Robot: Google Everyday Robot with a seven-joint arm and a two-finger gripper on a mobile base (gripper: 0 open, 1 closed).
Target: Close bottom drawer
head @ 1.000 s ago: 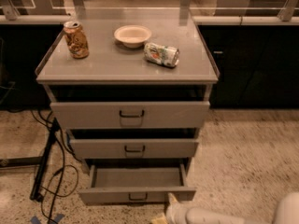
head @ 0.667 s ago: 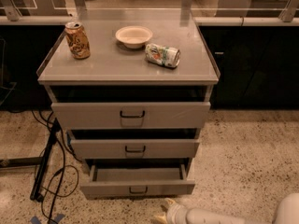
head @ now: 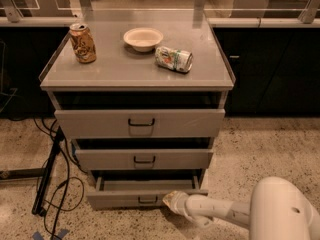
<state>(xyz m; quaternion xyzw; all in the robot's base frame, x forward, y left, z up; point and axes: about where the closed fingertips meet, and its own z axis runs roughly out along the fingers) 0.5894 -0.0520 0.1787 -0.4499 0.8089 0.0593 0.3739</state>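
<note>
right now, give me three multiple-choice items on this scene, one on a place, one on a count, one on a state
1. Where is the gripper?
A) low, at the front of the bottom drawer, beside its handle
B) above the bowl
C) at the top drawer's handle

2. How many cans are on the cabinet top?
A) one
B) two
C) three

3. What state is the bottom drawer in?
A) fully shut
B) partly open
C) taken out of the cabinet

Answers:
1 A: it sits at the panel, near the floor.
2 B: an upright can and a can lying on its side.
3 B: its front juts out past the middle drawer and its inside shows.
</note>
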